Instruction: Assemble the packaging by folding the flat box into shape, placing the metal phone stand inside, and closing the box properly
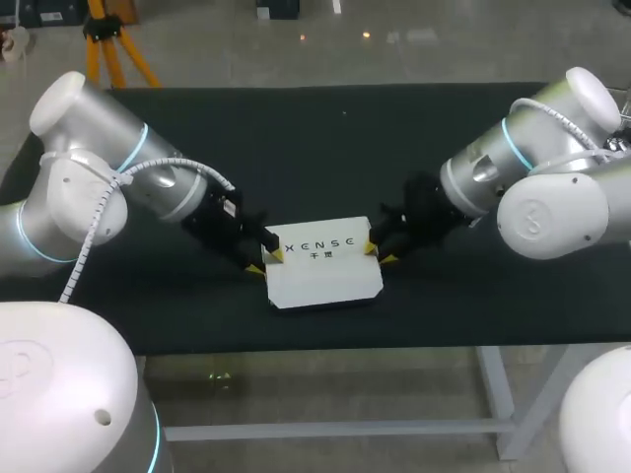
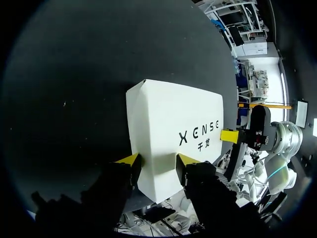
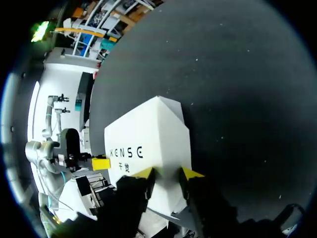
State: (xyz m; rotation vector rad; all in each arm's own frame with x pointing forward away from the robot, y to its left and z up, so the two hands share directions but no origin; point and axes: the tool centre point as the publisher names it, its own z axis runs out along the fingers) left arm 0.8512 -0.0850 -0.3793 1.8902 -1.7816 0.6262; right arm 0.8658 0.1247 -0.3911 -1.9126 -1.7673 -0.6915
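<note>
A white box (image 1: 325, 266) folded into shape, with dark print on its top, lies on the black table. In the head view my left gripper (image 1: 265, 261) is at the box's left end and my right gripper (image 1: 379, 253) at its right end. The left wrist view has the box (image 2: 173, 124) running ahead of the left gripper (image 2: 158, 159), whose yellow tips press its near end from both sides. My right gripper (image 3: 167, 173) holds the opposite end of the box (image 3: 148, 139) the same way. No phone stand shows in any view.
The black table mat (image 1: 325, 148) spreads wide behind the box and to both sides. The table's front edge (image 1: 325, 340) runs just below the box. Both arms slant in low over the mat from the sides.
</note>
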